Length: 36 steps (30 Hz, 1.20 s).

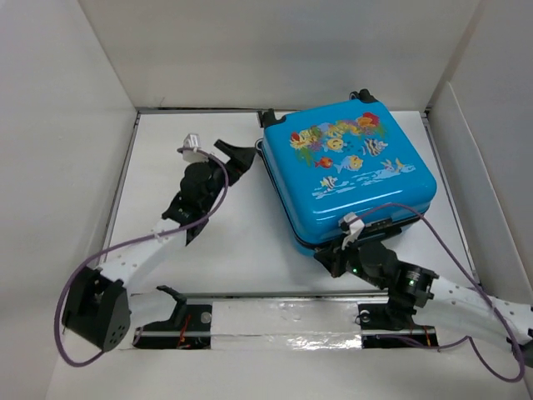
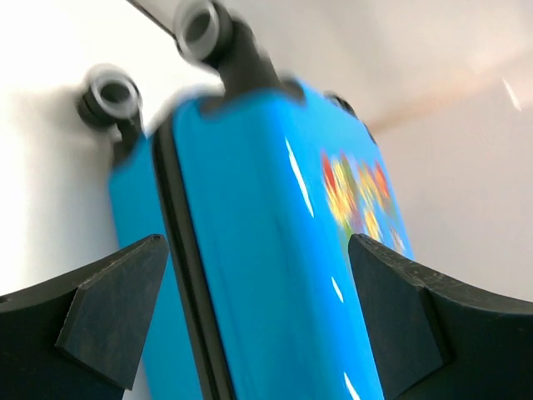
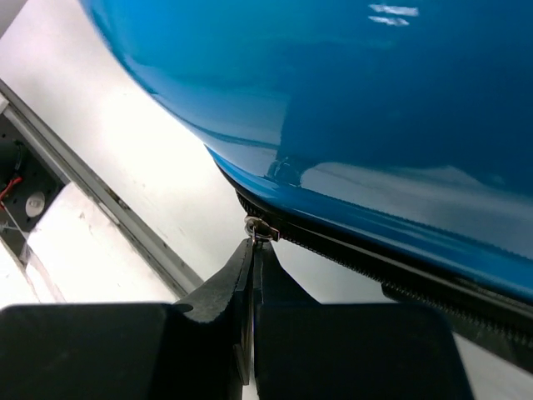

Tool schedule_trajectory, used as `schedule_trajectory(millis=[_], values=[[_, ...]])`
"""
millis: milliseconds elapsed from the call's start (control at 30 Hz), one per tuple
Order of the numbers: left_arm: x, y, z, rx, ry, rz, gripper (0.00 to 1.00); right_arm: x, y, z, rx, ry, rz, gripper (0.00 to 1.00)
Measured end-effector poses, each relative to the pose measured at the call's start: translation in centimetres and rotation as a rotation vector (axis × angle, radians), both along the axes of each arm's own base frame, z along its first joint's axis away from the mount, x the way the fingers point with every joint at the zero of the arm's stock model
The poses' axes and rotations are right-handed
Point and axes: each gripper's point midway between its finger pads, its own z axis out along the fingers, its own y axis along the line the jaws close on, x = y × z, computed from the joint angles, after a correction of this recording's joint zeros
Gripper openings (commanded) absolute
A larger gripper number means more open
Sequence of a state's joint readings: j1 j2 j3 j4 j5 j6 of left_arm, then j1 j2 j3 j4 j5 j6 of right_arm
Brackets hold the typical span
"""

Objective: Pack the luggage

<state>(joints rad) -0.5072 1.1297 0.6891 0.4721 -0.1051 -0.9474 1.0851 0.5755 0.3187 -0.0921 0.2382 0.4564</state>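
The luggage (image 1: pixel 350 175), a bright blue hard-shell case with a fish print, lies closed on the white table, its black wheels toward the back. My left gripper (image 1: pixel 241 157) stands open just off its left side, apart from the shell. In the left wrist view the luggage (image 2: pixel 266 250) fills the space ahead between the spread fingers (image 2: pixel 108 321), with a wheel (image 2: pixel 111 93) at the top. My right gripper (image 1: pixel 330 257) is at the near left corner. There it is shut (image 3: pixel 254 243) on the small metal zipper pull (image 3: pixel 261 228) under the blue shell (image 3: pixel 333 83).
White walls (image 1: pixel 75 100) box in the table on three sides. A metal rail (image 1: pixel 275 297) and taped strip run along the near edge by the arm bases. Purple cables (image 1: pixel 125 246) loop from both arms. The black zipper track (image 3: pixel 366 262) runs along the case's seam.
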Motion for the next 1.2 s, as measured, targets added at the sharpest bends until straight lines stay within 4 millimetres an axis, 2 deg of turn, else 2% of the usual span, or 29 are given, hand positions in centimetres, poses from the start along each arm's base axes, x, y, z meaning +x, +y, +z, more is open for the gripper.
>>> schedule_trajectory(millis=[100, 167, 200, 233, 333, 433, 500, 667, 933, 1033, 1133, 1167, 1200], values=[[4.5, 0.7, 0.4, 0.019, 0.013, 0.054, 0.91, -0.5, -1.8, -0.1, 0.008, 0.013, -0.020, 0.00], [7.8, 0.8, -0.1, 0.035, 0.039, 0.068, 0.92, -0.7, -2.5, -0.1, 0.009, 0.021, -0.028, 0.00], [8.8, 0.7, -0.2, 0.037, 0.043, 0.068, 0.93, -0.8, -2.6, -0.2, 0.008, 0.026, -0.030, 0.00], [10.8, 0.4, -1.0, 0.044, 0.063, 0.059, 0.94, -0.8, -2.7, -0.3, 0.009, 0.029, -0.032, 0.00], [14.0, -0.2, -3.2, 0.053, 0.104, 0.033, 0.95, -0.9, -2.7, -0.4, 0.007, 0.037, -0.031, 0.00], [15.4, -1.3, -5.1, 0.051, 0.128, -0.013, 0.96, -0.9, -2.5, -0.6, 0.001, 0.046, -0.026, 0.00], [16.1, -2.1, -5.7, 0.033, 0.126, -0.038, 0.97, -0.9, -2.5, -0.7, -0.001, 0.048, -0.023, 0.00], [18.4, -4.4, -5.0, -0.041, 0.076, -0.107, 0.99, -1.1, -2.3, -0.6, 0.004, 0.052, -0.015, 0.00], [20.2, -7.2, -5.6, -0.174, 0.062, -0.180, 0.96, -1.3, -1.7, -0.7, 0.010, 0.065, 0.009, 0.00], [20.7, -7.7, -5.5, -0.235, 0.052, -0.181, 0.85, -1.2, -1.5, -0.6, 0.013, 0.063, 0.010, 0.00], [21.2, -7.9, -4.9, -0.319, 0.031, -0.172, 0.59, -1.1, -1.5, -0.6, 0.016, 0.061, 0.007, 0.00], [21.4, -7.8, -5.0, -0.357, 0.045, -0.151, 0.34, -1.1, -1.6, -0.6, 0.016, 0.061, 0.004, 0.00], [21.8, -7.3, -4.9, -0.376, 0.042, -0.132, 0.23, -1.0, -1.6, -0.5, 0.018, 0.060, -0.002, 0.00]])
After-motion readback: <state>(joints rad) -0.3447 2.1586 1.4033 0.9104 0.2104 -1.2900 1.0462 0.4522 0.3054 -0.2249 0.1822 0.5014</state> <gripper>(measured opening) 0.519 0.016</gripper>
